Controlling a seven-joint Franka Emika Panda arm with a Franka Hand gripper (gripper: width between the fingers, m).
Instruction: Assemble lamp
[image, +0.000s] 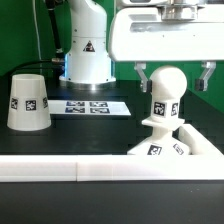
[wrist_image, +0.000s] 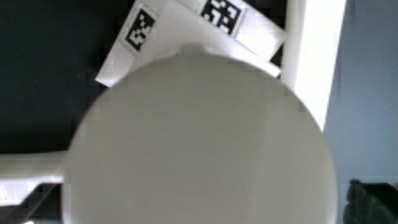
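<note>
- Exterior view: gripper (image: 172, 80) sits upper right of frame, white wrist body above it, two dark fingers (image: 144, 76) hanging down either side of the bulb (image: 167, 92).
- Jaws stand wide, one finger off each flank of the bulb's round head. The left one looks close to it, the right one hangs clear; can't tell from this angle if the left pad actually touches.
- Bulb is upright, round head on top, narrower neck carrying a black-and-white tag, standing on the base (image: 176, 146) at lower right of frame.
- Base is a flat white block with tags on its front edge, right behind the border bar (image: 80, 169).
- Border bar runs across the lower part of the frame, long and white, on the black table (image: 95, 135).
- Shade (image: 29, 101) is at left of frame, wide end down, narrow end up, tag facing the camera. Well apart from bulb and base.
- Marker board (image: 87, 106) lies flat mid-frame between the shade and the bulb, in front of the white robot pedestal (image: 86, 50).
- Wrist view: bulb (wrist_image: 199, 140) fills most of the frame, blurred pale oval. Tagged white surface of the base (wrist_image: 196, 30) shows in the upper part, dark table at left. Finger tips are barely visible at the lower corners.
</note>
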